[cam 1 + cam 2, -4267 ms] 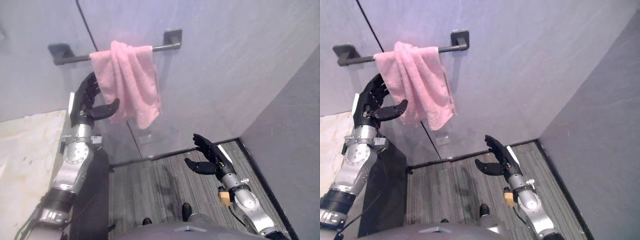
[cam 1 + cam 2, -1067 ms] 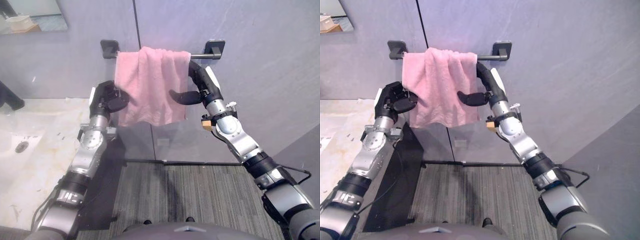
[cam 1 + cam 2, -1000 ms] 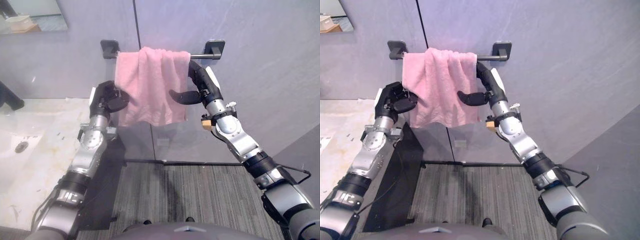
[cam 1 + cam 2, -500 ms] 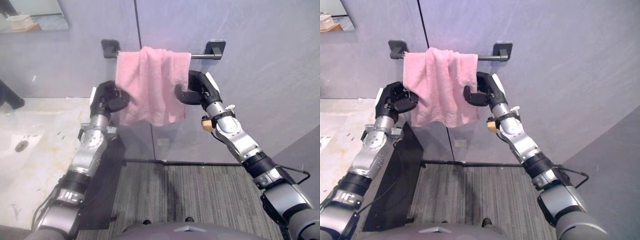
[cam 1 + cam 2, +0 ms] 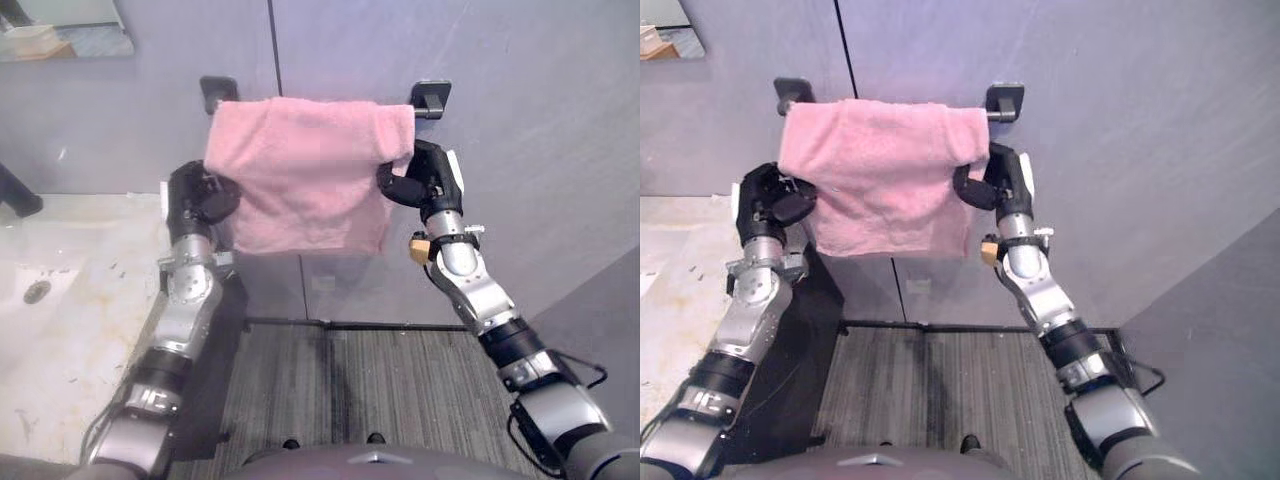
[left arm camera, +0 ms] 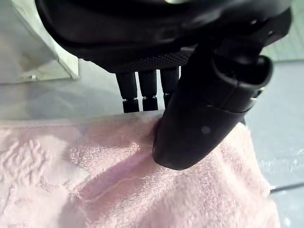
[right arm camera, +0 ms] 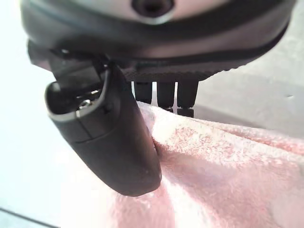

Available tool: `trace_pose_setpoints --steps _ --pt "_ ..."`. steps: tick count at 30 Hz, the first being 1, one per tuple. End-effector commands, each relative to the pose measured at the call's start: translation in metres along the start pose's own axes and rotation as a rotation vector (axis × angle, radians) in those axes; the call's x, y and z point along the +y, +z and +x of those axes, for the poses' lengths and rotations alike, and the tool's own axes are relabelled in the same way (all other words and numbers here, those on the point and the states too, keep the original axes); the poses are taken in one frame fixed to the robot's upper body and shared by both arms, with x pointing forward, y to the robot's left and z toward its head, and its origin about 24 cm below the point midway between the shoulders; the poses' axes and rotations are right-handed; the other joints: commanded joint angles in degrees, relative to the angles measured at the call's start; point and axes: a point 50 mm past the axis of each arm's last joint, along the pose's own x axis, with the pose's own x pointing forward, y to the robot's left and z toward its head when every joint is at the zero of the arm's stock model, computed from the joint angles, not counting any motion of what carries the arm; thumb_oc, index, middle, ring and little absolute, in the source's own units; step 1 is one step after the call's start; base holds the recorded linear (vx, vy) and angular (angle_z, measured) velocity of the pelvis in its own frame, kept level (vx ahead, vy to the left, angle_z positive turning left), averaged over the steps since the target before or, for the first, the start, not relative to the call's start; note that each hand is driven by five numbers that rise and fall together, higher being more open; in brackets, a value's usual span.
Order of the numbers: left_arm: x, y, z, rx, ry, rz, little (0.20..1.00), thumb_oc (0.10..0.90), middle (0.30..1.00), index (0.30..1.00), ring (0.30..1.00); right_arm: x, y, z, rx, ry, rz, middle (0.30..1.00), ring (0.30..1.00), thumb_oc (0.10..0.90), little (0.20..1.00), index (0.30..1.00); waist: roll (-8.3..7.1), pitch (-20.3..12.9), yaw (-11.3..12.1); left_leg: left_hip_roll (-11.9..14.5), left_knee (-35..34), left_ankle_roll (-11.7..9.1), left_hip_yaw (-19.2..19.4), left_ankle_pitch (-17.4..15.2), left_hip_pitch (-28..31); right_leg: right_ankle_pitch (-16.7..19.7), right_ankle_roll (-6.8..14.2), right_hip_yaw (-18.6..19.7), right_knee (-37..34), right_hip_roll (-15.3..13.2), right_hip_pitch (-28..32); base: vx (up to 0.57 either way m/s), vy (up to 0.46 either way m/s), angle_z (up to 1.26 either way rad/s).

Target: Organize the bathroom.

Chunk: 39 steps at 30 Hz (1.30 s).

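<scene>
On the wall rail (image 5: 425, 99) the pink towel (image 5: 305, 170) now hangs spread wide instead of bunched, left robot hand (image 5: 196, 196) and right robot hand (image 5: 425, 180) each pinching an edge, nearly tidy.

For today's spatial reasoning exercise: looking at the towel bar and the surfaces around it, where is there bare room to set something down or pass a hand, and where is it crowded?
Bare room: the pale countertop beside the left hand, and the striped floor below the pink towel. Crowded: the towel bar, which the spread towel covers nearly end to end, with the right hand pinching its other edge.
</scene>
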Motion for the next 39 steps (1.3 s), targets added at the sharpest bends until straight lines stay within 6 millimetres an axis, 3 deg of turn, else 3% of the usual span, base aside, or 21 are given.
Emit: trace_pose_setpoints --steps 1,10,13,14,15,17,23,29,39 --pt "0.017 0.047 0.012 -0.312 0.127 -0.018 0.3 0.4 0.3 0.3 0.3 -0.014 0.012 0.0 -0.1 -0.147 0.056 0.3 0.3 0.4 0.3 0.3 -2.65 -4.6 -0.7 1.6 -0.1 -1.0 0.6 -3.1 0.7 -4.2 2.9 1.8 -0.1 -2.6 2.8 -0.01 -0.001 -0.05" --pt "0.011 0.04 0.013 -0.248 0.093 -0.01 0.3 0.4 0.3 0.3 0.3 -0.017 0.007 -0.001 -0.073 -0.209 0.079 0.3 0.3 0.4 0.3 0.3 -2.46 -4.5 -1.1 1.4 -0.1 -0.9 1.1 -3.2 0.9 -4.0 3.0 1.9 -0.1 -2.6 2.7 0.0 0.0 0.0" --pt "0.009 0.038 0.014 -0.218 0.057 -0.006 0.392 0.461 0.392 0.392 0.392 -0.015 0.009 0.0 -0.075 -0.182 0.08 0.3 0.3 0.4 0.3 0.3 -2.42 -4.6 -1.1 1.4 -0.1 -0.9 1.2 -3.2 0.9 -4.0 3.0 1.9 -0.1 -2.5 2.6 0.0 0.0 0.0" --pt "0.007 0.034 0.016 -0.187 0.029 0.008 0.564 0.576 0.564 0.564 0.564 -0.012 0.009 0.002 -0.075 -0.151 0.082 0.498 0.498 0.532 0.498 0.498 -2.39 -4.6 -1.0 1.4 -0.1 -0.9 1.2 -3.1 0.9 -4.0 3.0 1.9 -0.1 -2.5 2.6 -0.03 0.004 0.0" --pt "0.006 0.032 0.017 -0.168 0.018 0.021 0.752 0.701 0.752 0.752 0.752 -0.011 0.01 0.003 -0.077 -0.131 0.08 0.9 0.9 0.8 0.9 0.9 -2.36 -4.6 -1.1 1.3 -0.1 -0.9 1.2 -3.1 0.8 -4.0 3.0 1.9 -0.1 -2.5 2.6 -0.04 0.007 0.0" --pt "0.006 0.025 0.017 -0.108 -0.015 0.017 0.9 0.8 0.9 0.9 0.9 -0.012 0.01 0.004 -0.076 -0.099 0.055 0.9 0.9 0.8 0.9 0.9 -2.38 -4.7 -1.1 1.3 -0.1 -0.8 1.2 -3.1 0.9 -4.0 3.0 1.8 -0.1 -2.5 2.6 -0.04 0.004 0.0" --pt "0.008 0.012 0.016 -0.039 -0.083 0.069 0.9 0.8 0.9 0.9 0.9 -0.017 0.007 -0.002 -0.09 -0.066 -0.017 0.9 0.9 0.8 0.9 0.9 -2.27 -4.6 -1.5 1.3 -0.1 -0.6 1.4 -3.1 0.8 -3.9 3.1 1.9 -0.1 -2.4 2.5 -0.05 0.005 -0.01" --pt "0.012 0.005 0.005 0.004 -0.151 0.121 0.9 0.8 0.9 0.9 0.9 -0.026 -0.011 -0.026 -0.057 -0.038 -0.07 0.9 0.9 0.8 0.9 0.9 -2.06 -4.5 -1.8 1.3 -0.1 -0.4 1.8 -3.1 0.4 -3.8 3.4 2.2 -0.1 -2.4 1.9 -0.06 0.003 -0.05" --pt "0.035 -0.052 -0.051 0.286 -0.244 0.072 0.9 0.8 0.9 0.9 0.9 -0.039 -0.079 -0.098 0.243 -0.032 -0.112 0.9 0.9 0.8 0.9 0.9 -1.41 -2.8 -2.8 1.2 -0.1 0.2 2.7 -3.5 0.2 -3.5 3.6 2.8 -0.1 -2.3 1.2 -0.11 0.007 -0.05"
